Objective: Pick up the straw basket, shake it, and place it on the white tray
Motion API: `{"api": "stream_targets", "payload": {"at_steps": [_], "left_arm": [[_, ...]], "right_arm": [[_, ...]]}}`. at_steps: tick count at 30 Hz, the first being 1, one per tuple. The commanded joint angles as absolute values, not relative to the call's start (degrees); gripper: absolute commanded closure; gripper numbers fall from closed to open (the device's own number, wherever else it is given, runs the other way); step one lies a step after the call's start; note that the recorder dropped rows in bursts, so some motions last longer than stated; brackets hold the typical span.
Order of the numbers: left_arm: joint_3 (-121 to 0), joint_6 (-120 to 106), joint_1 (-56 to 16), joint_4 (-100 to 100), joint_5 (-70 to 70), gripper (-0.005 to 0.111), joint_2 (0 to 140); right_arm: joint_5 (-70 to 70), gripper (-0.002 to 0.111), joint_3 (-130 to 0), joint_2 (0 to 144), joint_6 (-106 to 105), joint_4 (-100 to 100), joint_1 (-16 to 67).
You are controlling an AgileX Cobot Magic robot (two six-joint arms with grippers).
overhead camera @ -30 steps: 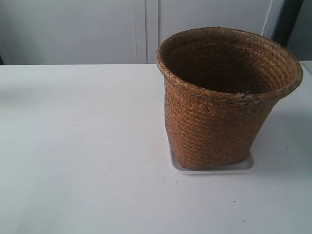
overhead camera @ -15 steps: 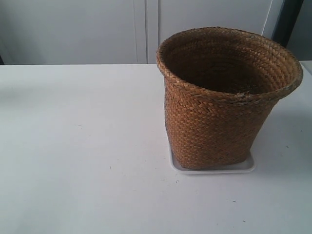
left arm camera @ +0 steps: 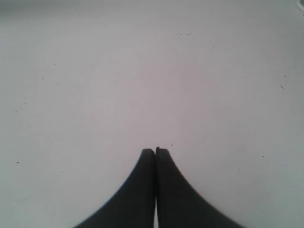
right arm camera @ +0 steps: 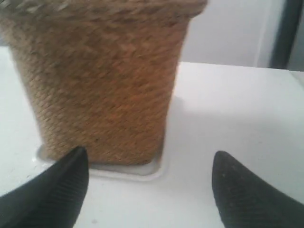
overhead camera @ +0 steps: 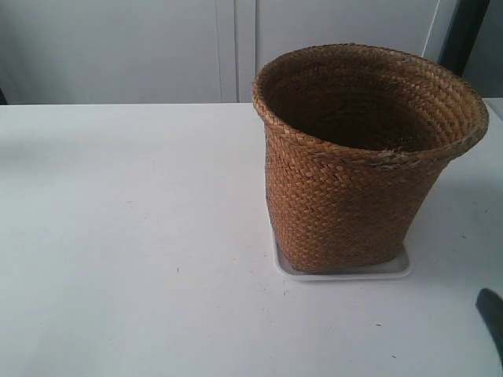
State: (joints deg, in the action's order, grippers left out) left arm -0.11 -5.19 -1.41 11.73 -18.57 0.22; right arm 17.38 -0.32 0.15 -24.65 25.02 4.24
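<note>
Item: basket (overhead camera: 354, 188), brown woven straw, no handles.
Place: standing on the tray (overhead camera: 397, 271), base inside its low rim, at the exterior view's right side of the desk (overhead camera: 134, 236).
Attitude: upright, mouth facing up; long axis vertical, flared rim above, narrower squarish base below, sides roughly in line with the tray's edges.
Right gripper (right arm camera: 149, 153): jaws wide apart, holding nothing, level with the basket's lower wall and near it, not touching.
Left gripper (left arm camera: 155, 151): jaws pressed together, empty, over bare desk, well apart from the basket.
Dark edge (overhead camera: 491, 314): sliver at the exterior view's lower right; too little shows to name it.
Step, judged: basket at rest on the tray, nothing gripping it; whether the lift is ahead or finished cannot be told.
Next move, if lifting: the body looks too wide for the jaws, so one jaw inside the rim, one outside; then raise straight up, clear of the tray.
</note>
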Motion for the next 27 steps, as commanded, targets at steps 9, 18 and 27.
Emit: {"api": "stream_targets", "payload": {"at_steps": [9,18,27], "left_arm": [[0.00,-4.92,-1.25,11.36,-20.23,0.107,0.00],[0.00,-4.92,-1.25,11.36,-20.23,0.107,0.00],[0.00,-4.92,-1.25,11.36,-20.23,0.107,0.00]], "right_arm": [[17.14,0.040,0.00,0.00,9.19,-4.96,21.61],[18.34,0.040,0.00,0.00,9.22,-4.67,21.61],[18.36,0.040,0.00,0.00,9.22,-4.66,21.61]]}}
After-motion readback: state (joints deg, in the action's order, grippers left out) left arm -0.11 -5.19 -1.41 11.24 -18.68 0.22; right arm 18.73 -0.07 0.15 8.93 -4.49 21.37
